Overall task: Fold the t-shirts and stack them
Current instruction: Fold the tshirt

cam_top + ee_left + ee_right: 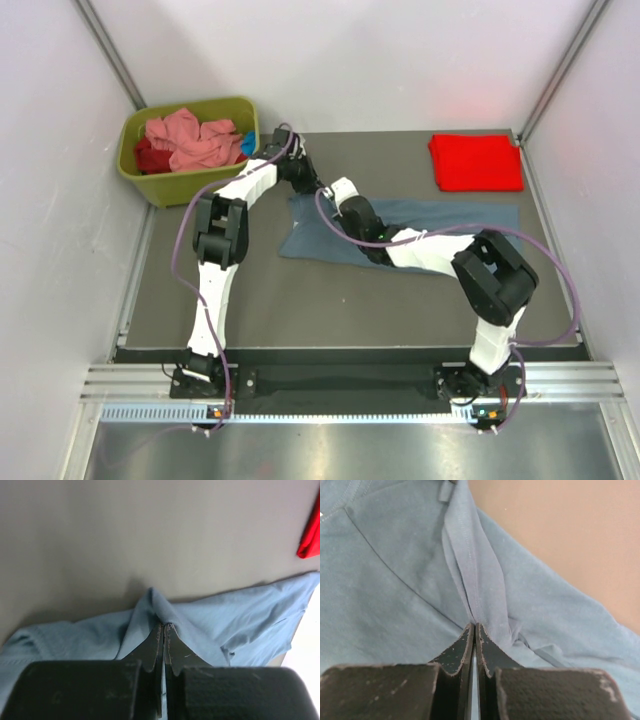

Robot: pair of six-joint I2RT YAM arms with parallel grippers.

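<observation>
The slate blue-grey t-shirt [450,222] lies partly folded across the middle of the dark table. My left gripper [308,184] is at its far left corner. In the left wrist view the gripper [164,625] is shut on a pinched-up ridge of the shirt [240,620]. My right gripper [347,198] is just to the right of it. In the right wrist view the gripper [474,625] is shut on a fold of the shirt [395,580] along a hem seam. A folded bright red t-shirt [476,162] lies at the far right, and its edge shows in the left wrist view [311,535].
An olive-green bin [160,187] stands at the far left corner, holding salmon pink [190,140] and dark red [150,157] shirts. White walls close in the table on three sides. Bare table [330,300] lies in front of the blue-grey shirt.
</observation>
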